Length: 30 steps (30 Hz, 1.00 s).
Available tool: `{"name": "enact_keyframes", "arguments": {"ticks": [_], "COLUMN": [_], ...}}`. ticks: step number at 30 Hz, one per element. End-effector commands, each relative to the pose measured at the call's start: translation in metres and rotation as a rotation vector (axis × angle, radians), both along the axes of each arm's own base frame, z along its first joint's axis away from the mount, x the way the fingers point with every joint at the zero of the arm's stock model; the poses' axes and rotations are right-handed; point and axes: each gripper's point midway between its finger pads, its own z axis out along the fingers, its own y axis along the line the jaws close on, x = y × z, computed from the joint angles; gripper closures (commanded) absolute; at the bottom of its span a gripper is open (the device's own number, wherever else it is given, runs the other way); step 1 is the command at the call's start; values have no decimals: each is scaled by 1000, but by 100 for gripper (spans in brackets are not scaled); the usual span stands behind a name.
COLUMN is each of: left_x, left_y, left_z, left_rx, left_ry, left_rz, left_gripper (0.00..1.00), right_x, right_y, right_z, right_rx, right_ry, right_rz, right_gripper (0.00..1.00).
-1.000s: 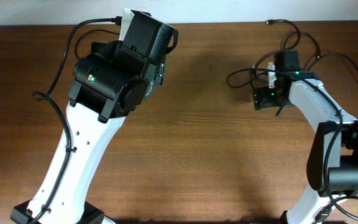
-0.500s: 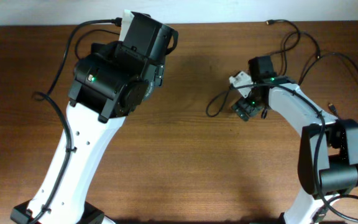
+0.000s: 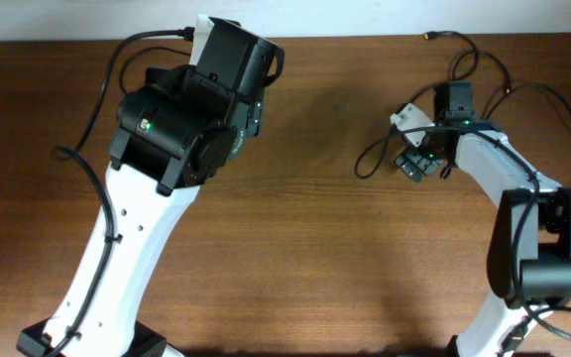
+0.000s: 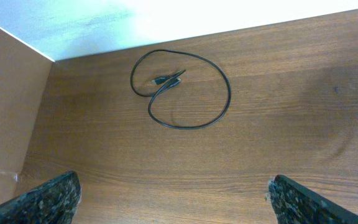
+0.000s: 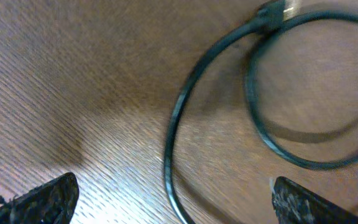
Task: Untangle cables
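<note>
Two pairs of fingers stand wide and empty: the right gripper [image 5: 179,200] hovers low over the table [image 5: 73,93], with a blurred black cable [image 5: 169,149] running right under the gap between its jaws. The left gripper [image 4: 179,202] hangs high above a separate cord [image 4: 229,93] that lies alone in a loose loop near the far corner. One cord looks already set apart, so the step in hand seems to be picking a strand from the cables [image 3: 360,165] beside the right arm [image 3: 489,164]; next, those jaws need to drop astride one strand only, close, and draw it toward bare wood without dragging the rest.
</note>
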Motion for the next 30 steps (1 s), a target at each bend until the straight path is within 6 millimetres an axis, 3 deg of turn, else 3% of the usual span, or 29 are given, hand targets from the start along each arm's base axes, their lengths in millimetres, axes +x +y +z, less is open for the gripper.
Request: {"name": "enact_keyframes", "arguments": {"ticks": [1,2,3,4,13,18,22,27,30], "left_x": [0,0,0,0,0,0,-1,-1,-1], "left_y": [0,0,0,0,0,0,0,0,0], "left_z": [-1,-1,-1,-1,-1,-1,-1,-1,-2], "left_rx": [5,5,5,5,5,6,7,7,9], "left_ry": [7,7,7,7,8,9,11,11,13], "left_rz": [-11,-11,-11,-11,-11,-11,-10,-10,-10], "left_gripper": [1,1,1,1,1,1,1,1,1], "right_x": [-7,-8,-7,-6,-4,-1,3,-6,-19], "right_y": [6,6,5,4,3,0,-12,-44,-69], "right_z": [-27,-29,-30,-29,-24,3,53,158,209], "right_rx": [29,28,23,22,50,69,94,153,195], "right_ry": [65,69,67,64,54,6,-98,-329,-457], "right_rz": [-1,-1,-3,-4,-92,-136,-193,-312,-423], "right_gripper": [0,14,51,96,96,96,96,96,96]}}
